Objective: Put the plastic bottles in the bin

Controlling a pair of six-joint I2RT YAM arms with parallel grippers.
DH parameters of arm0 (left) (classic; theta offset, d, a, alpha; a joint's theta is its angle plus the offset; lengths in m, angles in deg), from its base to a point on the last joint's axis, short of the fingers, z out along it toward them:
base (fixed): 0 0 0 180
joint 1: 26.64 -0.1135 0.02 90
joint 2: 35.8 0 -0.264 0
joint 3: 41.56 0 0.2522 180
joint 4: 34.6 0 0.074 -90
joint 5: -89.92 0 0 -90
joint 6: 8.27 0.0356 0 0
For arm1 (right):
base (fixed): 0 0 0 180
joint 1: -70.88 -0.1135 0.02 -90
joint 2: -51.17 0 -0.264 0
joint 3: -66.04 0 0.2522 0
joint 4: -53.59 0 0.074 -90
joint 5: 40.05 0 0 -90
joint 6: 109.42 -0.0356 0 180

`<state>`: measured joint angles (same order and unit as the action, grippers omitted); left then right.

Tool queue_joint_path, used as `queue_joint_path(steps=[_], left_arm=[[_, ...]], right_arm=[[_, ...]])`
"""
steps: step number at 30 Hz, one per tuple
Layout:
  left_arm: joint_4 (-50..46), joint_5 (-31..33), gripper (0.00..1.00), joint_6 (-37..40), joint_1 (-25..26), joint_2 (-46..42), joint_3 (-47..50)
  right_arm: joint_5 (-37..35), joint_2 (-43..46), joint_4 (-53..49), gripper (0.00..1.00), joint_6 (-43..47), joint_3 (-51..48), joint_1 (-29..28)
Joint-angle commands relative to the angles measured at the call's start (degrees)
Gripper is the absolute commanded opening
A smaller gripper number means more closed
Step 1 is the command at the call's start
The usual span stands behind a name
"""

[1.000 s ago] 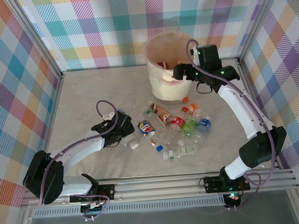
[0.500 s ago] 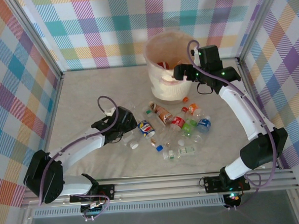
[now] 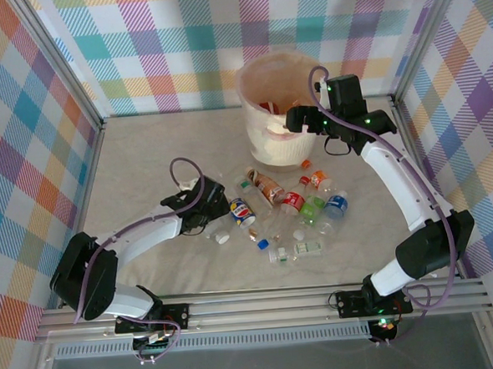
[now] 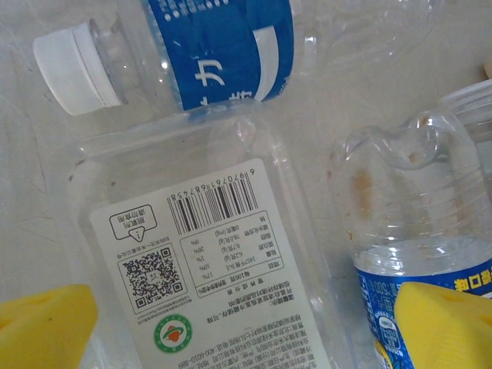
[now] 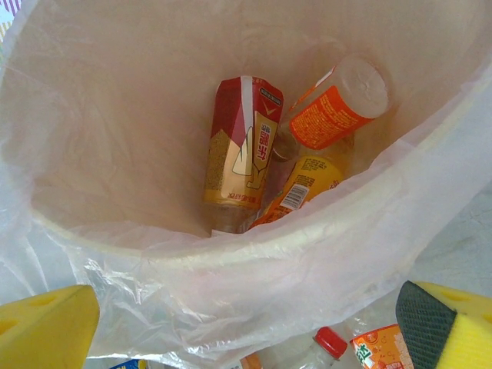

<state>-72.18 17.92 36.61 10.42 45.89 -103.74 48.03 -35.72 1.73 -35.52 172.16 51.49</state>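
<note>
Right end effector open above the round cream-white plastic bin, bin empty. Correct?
Not empty: the right wrist view shows a red-and-gold labelled plastic bottle and an orange-labelled plastic bottle lying in the round cream-white plastic bin. The right end effector is open above it.

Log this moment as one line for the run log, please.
left pincer: open, low over loose bottles | right pincer: open, above bin | binned bottles: a few | task: unfinished
</note>
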Motion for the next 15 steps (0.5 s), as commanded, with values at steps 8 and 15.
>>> queue_joint_path(steps=[8,15], left_arm=[[-2.4,-1.1,1.0,0.6,0.6,5.2,-1.0],[-7.4,-0.2,1.0,-0.5,0.6,4.3,-2.0]], right_arm=[[0.9,0.2,1.9,1.0,-0.1,-0.8,0.3],[0.9,0.4,2.1,1.0,-0.2,-1.1,0.3]])
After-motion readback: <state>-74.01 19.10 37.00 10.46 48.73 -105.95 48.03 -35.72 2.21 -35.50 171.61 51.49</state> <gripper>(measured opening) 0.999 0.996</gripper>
